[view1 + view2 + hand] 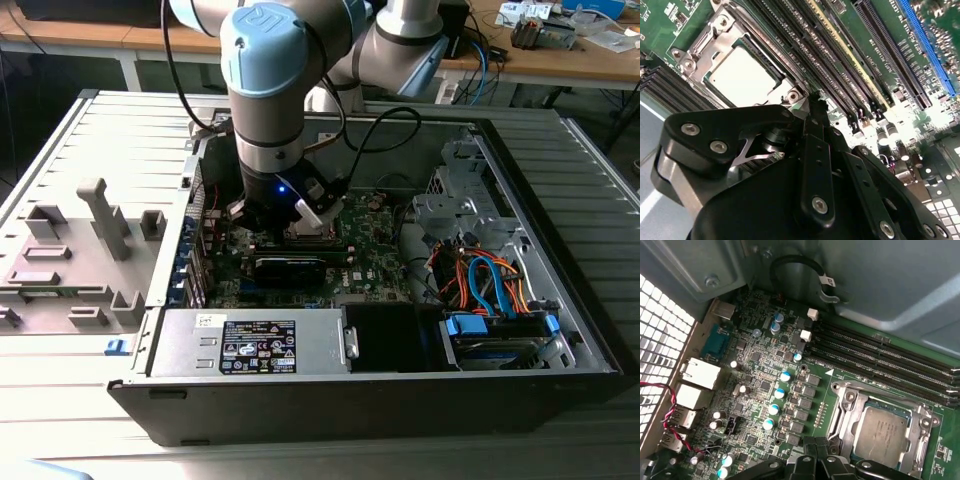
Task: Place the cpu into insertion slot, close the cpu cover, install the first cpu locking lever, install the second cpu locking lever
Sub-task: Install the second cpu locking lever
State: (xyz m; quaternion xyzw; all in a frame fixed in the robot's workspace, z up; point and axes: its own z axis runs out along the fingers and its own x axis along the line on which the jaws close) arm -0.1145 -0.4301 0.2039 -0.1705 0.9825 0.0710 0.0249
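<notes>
Cpu seated under closed cpu cover; tool pinched narrow, empty, just beside

Workshop: open computer case beside cluttered workbenches.

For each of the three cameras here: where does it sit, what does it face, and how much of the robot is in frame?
Exterior view: off the arm, looking down into the open computer case; the arm reaches inside.
Second wrist view: on the arm, facing the cpu under its cpu cover, behind the gripper.
First wrist view: on the arm, facing the motherboard.
Both wrist views share cpu, cover, gripper.
</notes>
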